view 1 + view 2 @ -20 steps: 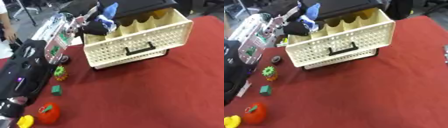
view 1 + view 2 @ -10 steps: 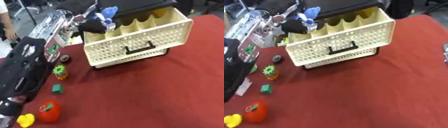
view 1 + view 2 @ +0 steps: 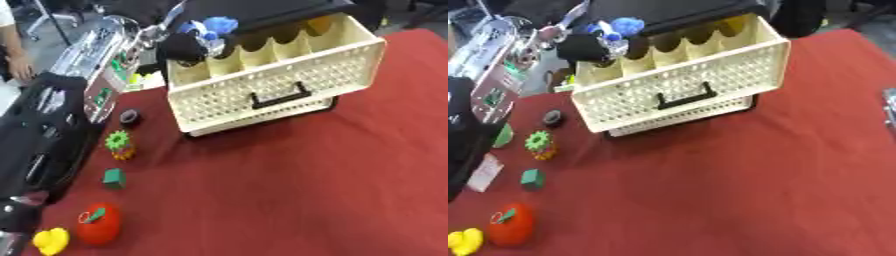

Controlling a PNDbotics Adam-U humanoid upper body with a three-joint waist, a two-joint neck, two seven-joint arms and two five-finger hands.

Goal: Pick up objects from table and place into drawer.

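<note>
Left hand (image 3: 185,46): at 11 o'clock, over the left end of the open drawer (image 3: 289,80), fingers spread open, a blue thing still resting on them.
Blue thing (image 3: 213,26): in the left hand, sticking out toward 1 o'clock, just above the drawer's left-most compartment; blue with a paler patch, rounded and lumpy, its exact kind hard to make out.
Key relation: the compartment lies straight below the hand, so the drop looks to need only the blue thing to come off the open fingers.
Drawer: cream, perforated front, black handle, pulled out toward 6 o'clock; its long axis runs from 9 toward 3 o'clock, tilted up at the right.
Nearer arm: the left; the right hand just shows at the right edge of the right eye view.
Left on the table: at 8 o'clock, a line of small things, namely a black ring (image 3: 130,116), a green gear (image 3: 117,141), a green block (image 3: 114,178), a red tomato (image 3: 99,230), and a yellow toy (image 3: 51,241).
</note>
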